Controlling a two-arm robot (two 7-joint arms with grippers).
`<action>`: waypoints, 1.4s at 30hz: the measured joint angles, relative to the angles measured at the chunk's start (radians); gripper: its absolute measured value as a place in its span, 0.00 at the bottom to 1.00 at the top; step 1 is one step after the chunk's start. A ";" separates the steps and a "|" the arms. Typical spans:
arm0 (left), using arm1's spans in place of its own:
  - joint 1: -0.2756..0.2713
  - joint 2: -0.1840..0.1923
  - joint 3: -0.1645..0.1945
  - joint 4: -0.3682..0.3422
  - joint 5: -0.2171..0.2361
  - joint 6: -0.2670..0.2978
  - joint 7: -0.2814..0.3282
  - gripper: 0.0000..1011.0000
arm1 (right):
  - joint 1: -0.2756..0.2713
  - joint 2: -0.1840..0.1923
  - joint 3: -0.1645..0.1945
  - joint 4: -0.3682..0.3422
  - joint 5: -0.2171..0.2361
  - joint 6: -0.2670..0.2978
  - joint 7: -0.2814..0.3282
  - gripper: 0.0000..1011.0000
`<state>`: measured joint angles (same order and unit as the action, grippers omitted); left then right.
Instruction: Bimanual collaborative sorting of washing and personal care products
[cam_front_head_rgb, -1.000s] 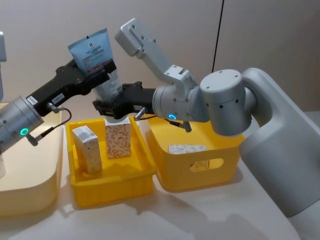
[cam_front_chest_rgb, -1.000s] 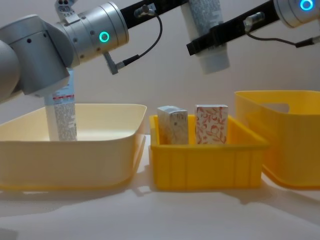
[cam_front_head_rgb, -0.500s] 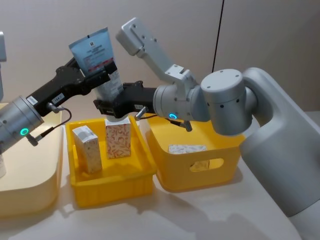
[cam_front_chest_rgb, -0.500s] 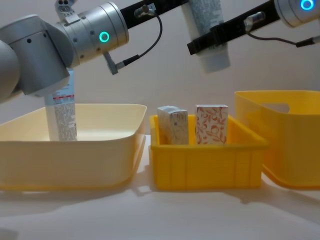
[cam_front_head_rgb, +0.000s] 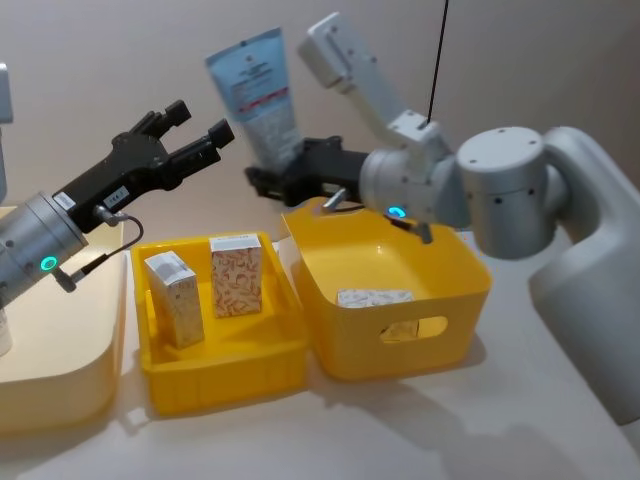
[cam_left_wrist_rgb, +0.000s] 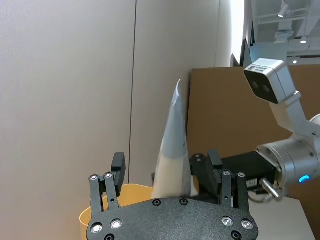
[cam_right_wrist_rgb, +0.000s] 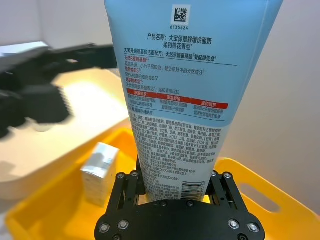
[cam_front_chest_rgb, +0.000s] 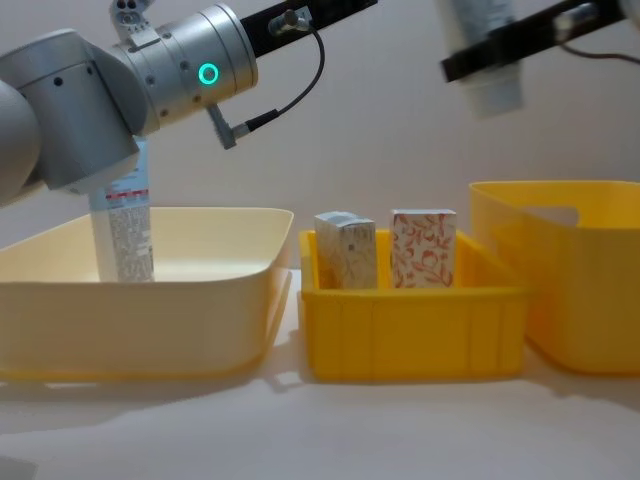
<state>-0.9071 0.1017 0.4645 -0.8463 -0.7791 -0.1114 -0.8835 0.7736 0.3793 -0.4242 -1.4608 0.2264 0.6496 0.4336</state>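
Our right gripper (cam_front_head_rgb: 283, 180) clamps the squeeze tube (cam_front_head_rgb: 262, 95) by its cap end, upright above the deep yellow bin's (cam_front_head_rgb: 440, 330) rim, likely for dropping in; our left gripper (cam_front_head_rgb: 196, 130) hangs released nearby.

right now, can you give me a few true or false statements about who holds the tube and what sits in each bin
1. The right gripper grips the squeeze tube near its lower end. True.
2. The left gripper is clamped on the same tube. False: its fingers are spread open and hold nothing.
3. Two small cartons stand upright in the shallow yellow tray. True.
4. The held tube hangs over the cream bin. False: in the head view it is up near the back rim of the deep yellow bin.
5. Another tube stands in the cream bin. True.
6. The deep yellow bin holds nothing. False: a printed carton lies flat inside.
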 joint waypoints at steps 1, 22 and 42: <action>0.000 0.000 0.000 0.000 0.000 0.000 0.000 0.99 | -0.006 0.013 0.013 -0.006 0.000 0.000 -0.004 0.57; 0.000 0.000 0.000 0.000 0.000 0.000 0.000 0.99 | -0.047 0.051 0.116 0.030 -0.027 0.079 -0.110 0.57; 0.000 0.000 0.000 0.000 0.000 0.000 0.000 0.99 | -0.006 -0.006 0.116 0.147 -0.055 0.111 -0.171 0.99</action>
<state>-0.9071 0.1016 0.4644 -0.8463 -0.7791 -0.1114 -0.8835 0.7675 0.3735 -0.3086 -1.3140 0.1714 0.7608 0.2626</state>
